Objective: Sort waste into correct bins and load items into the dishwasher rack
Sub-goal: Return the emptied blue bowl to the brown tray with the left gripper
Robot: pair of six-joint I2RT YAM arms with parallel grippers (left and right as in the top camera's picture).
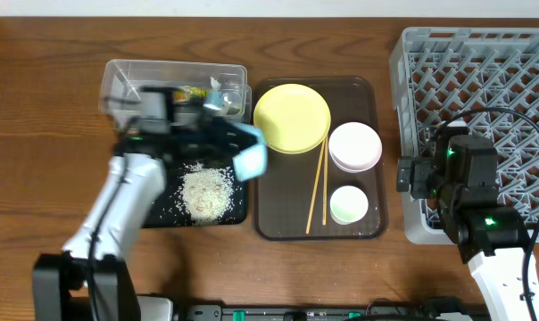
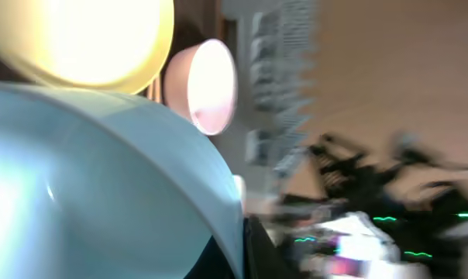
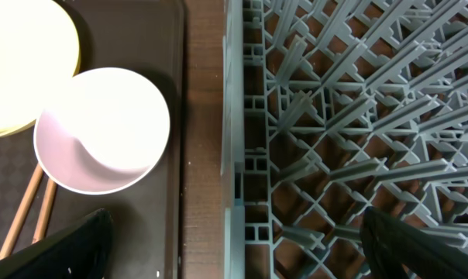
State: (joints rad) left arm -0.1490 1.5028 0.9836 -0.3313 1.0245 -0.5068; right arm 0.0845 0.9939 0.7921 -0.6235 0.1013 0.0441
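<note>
My left gripper [image 1: 237, 148] is shut on the rim of the light blue bowl [image 1: 251, 157], which hangs tilted over the right edge of the black tray [image 1: 239, 215]. A heap of white rice [image 1: 206, 193] lies in that tray. The left wrist view is blurred; the blue bowl [image 2: 94, 194] fills its left side. The yellow plate [image 1: 292, 118], pink bowl [image 1: 354, 146], white cup [image 1: 349, 204] and chopsticks [image 1: 319, 183] rest on the brown serving tray [image 1: 372, 94]. My right gripper [image 3: 238, 249] stands open above the left wall of the grey dishwasher rack [image 3: 350, 116], with nothing between its fingers.
The clear tub [image 1: 176, 65] at the back left holds a small wrapper [image 1: 192, 92] and white paper [image 1: 223, 98]. A strip of bare wood separates the brown tray from the rack [image 1: 484, 80]. The right arm's cable loops over the rack.
</note>
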